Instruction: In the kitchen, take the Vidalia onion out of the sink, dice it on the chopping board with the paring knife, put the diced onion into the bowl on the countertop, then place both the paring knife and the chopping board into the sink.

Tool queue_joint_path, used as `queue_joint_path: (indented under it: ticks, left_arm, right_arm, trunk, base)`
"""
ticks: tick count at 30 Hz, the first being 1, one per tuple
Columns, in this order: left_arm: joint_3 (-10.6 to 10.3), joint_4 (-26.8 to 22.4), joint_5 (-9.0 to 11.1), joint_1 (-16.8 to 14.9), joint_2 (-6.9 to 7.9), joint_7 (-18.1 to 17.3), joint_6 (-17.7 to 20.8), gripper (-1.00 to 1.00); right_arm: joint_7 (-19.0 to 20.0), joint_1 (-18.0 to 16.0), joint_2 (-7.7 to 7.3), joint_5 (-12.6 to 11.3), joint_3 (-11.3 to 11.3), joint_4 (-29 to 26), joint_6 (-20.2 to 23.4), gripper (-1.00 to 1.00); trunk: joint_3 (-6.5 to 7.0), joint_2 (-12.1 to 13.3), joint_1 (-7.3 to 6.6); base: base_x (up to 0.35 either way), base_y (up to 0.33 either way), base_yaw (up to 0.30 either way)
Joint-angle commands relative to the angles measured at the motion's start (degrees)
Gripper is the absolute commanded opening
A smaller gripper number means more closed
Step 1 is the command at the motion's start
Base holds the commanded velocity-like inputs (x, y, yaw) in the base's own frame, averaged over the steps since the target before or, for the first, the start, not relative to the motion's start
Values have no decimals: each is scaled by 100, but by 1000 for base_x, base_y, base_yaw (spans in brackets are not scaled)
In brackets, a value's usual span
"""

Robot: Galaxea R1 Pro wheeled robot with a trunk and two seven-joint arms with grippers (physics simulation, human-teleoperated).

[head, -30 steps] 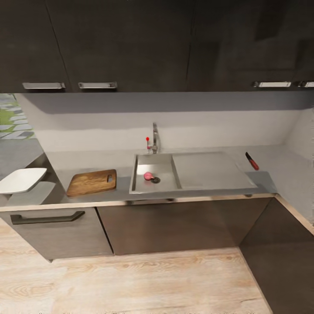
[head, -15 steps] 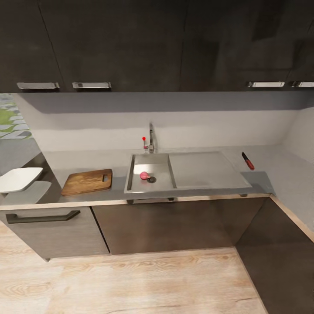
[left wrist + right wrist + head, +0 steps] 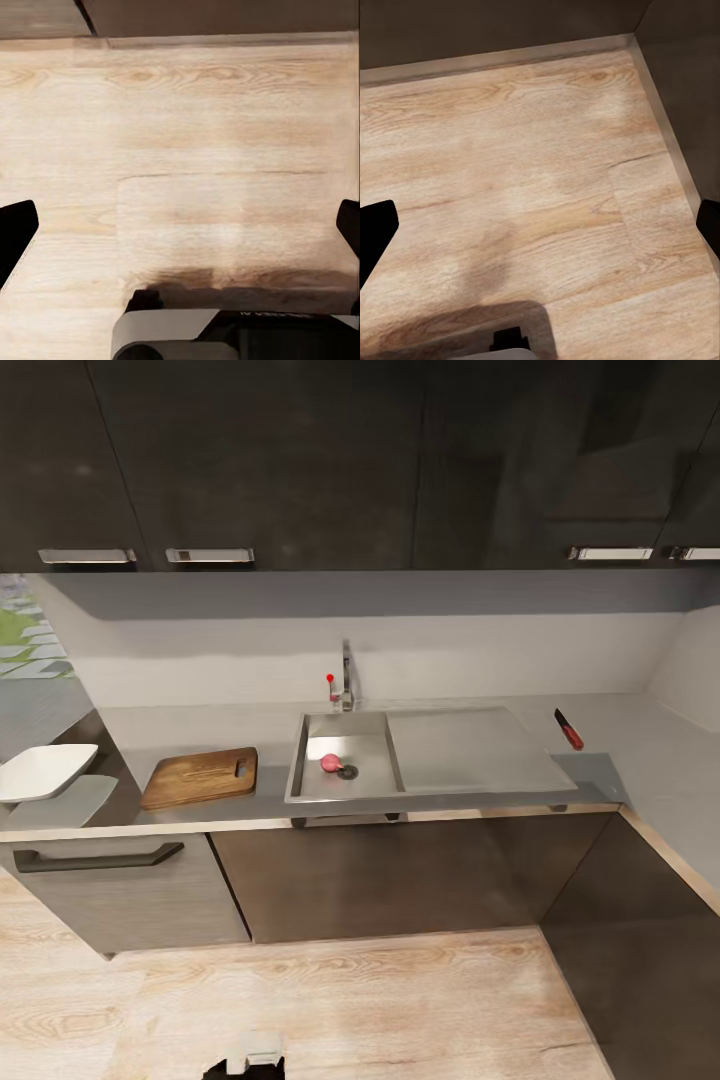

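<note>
**Onion waiting in the basin**

Vidalia onion (image 3: 330, 762) is sitting beside the drain in the sink (image 3: 345, 788); chopping board (image 3: 200, 777) lying just beside it. Left gripper (image 3: 180, 225) and right gripper (image 3: 540, 225) are hanging spread, empty, over floor. Best reaching now with the left arm, already close and squared up.

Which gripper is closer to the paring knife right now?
Right, probably. The right gripper hangs over the floor at the cabinet corner below the paring knife; the left gripper faces floor along the straight cabinet front.
</note>
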Motion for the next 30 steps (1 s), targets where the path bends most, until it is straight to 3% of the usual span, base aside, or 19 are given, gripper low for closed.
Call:
queue_joint_path:
  ticks: [1, 5, 8, 15, 21, 24, 30]
  left_arm:
    - [-17, -327, 49, -19, -8, 44, 270, 100]
    - [-20, -1474, 50, -114, -101, 44, 1176, 100]
    - [-59, -2043, 50, -355, -154, 44, 1763, 100]
    - [-578, -3061, 50, -1252, -224, 59, 3046, 100]
    - [-651, -3251, 63, -2099, -356, 62, 3785, 100]
    - [-658, -3243, 94, -2886, -382, 62, 4209, 100]
    - [-659, -2823, 122, -4040, -404, 69, 4378, 100]
  right_arm:
    - [-41, -9, -3, -36, 49, -7, -17, 100]
    - [-40, -5, 3, -35, 49, -3, -14, 100]
    - [-40, -5, 3, -34, 49, -2, -14, 100]
    - [-40, -5, 4, -32, 49, 22, -14, 100]
    - [-40, -5, 5, -32, 49, 39, -14, 100]
    - [-40, -4, 10, -32, 49, 41, -14, 100]
    - [-40, -6, 17, -32, 49, 43, -14, 100]
  trunk:
    - [-12, -12, 3]
    - [-12, -12, 3]
    - [-12, -12, 3]
    - [-12, -12, 3]
    - [-12, -12, 3]
    - [-12, -12, 3]
    - [-12, -12, 3]
  base:
    - [0, 0, 0]
    - [0, 0, 0]
    - [0, 0, 0]
    - [0, 0, 0]
    - [0, 0, 0]
    - [0, 0, 0]
    - [0, 0, 0]
